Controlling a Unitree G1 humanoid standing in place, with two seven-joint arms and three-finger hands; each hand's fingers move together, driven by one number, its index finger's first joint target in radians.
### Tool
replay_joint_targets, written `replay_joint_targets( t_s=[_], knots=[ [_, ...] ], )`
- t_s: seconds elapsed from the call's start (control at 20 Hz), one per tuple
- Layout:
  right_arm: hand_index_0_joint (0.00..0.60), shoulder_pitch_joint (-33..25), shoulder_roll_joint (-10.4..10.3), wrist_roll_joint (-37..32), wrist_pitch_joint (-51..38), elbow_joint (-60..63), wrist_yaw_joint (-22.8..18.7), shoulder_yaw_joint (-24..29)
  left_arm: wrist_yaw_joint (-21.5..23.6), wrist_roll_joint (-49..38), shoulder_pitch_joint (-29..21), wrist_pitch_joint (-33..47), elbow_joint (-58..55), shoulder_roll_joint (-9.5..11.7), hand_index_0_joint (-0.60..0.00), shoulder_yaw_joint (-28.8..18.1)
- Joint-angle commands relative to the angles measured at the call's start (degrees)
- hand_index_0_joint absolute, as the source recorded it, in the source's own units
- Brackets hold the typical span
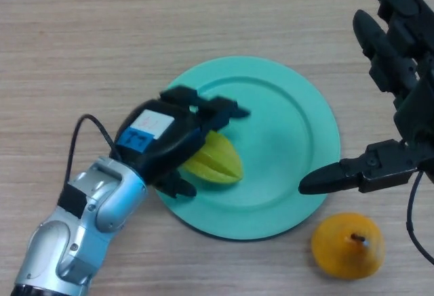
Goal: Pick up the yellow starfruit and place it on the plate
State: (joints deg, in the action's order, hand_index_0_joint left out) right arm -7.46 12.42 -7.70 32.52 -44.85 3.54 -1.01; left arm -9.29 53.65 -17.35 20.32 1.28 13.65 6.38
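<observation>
Now that the left hand has let go of the yellow starfruit on the green plate, drawing the hand away is the risky step.

Its fingers and thumb stand open, clear of the fruit, so the fruit lies loose at the plate's left side; it seems to touch the plate surface, though the hand hides the underside. If the fingers brush it as they leave, the ridged fruit could roll toward the plate's left rim and off it. The right hand hovers beyond the plate's right rim, fingers spread and straight, thumb reaching over that rim, holding nothing. An orange fruit lies just off the plate's lower right rim.
</observation>
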Motion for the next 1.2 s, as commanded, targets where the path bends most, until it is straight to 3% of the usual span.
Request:
replay_joint_targets(
  t_s=[0.05, 0.15, 0.2, 0.25, 0.35, 0.45, 0.5, 0.7, 1.0, 1.2],
  knots=[
    [0.0, -1.93, 0.41, 1.79, -6.02, -2.64, -0.24, 1.1, 4.32, -7.96, -1.86, -1.03, -6.44, 0.49, 0.0, -3.95],
    [0.0, -2.28, 0.62, 1.77, -6.16, -2.32, -0.01, 1.0, 4.82, -12.06, -0.31, -2.98, -10.99, 0.89, 0.0, -5.27],
    [0.0, -2.11, 0.51, 1.78, -7.02, -1.6, 0.33, 0.94, 4.6, -19.67, 0.38, -4.66, -14.84, 0.71, 0.0, -6.61],
    [0.0, -2.06, 0.44, 1.65, -7.24, -1.41, 0.43, 0.98, 5.16, -21.46, 0.63, -4.93, -15.5, 0.92, 0.0, -6.89],
    [0.0, -2.28, 0.34, 1.51, -8.12, -0.63, 0.49, 1.07, 2.16, -29.95, 3.11, -8.98, -20.48, 1.66, 0.0, -8.68],
    [0.0, -2.71, 0.6, 1.04, -8.22, -0.31, 0.48, 1.6, 0.63, -41.54, 5.67, -11.5, -24.55, 2.0, 0.0, -11.05],
    [0.0, -2.64, 0.96, 1.37, -8.68, -0.06, 0.89, 2.08, -1.6, -53.03, 7.52, -16.94, -28.65, 2.24, 0.0, -13.26],
    [0.0, -2.33, 1.56, 1.24, -9.09, -0.01, 1.3, 3.59, -1.64, -68.67, 11.33, -23.26, -32.52, 3.83, 0.0, -19.46],
    [0.0, -2.04, 2.03, 4.51, -17.02, 3.73, 1.8, 4.13, -0.48, -75.87, 12.61, -28.06, -32.65, 6.33, 0.0, -25.17],
    [0.0, -1.53, 1.93, 5.42, -17.02, 4.29, 2.5, 4.09, 1.85, -70.93, 11.71, -26.64, -31.93, 6.51, 0.0, -24.95]
  ],
)
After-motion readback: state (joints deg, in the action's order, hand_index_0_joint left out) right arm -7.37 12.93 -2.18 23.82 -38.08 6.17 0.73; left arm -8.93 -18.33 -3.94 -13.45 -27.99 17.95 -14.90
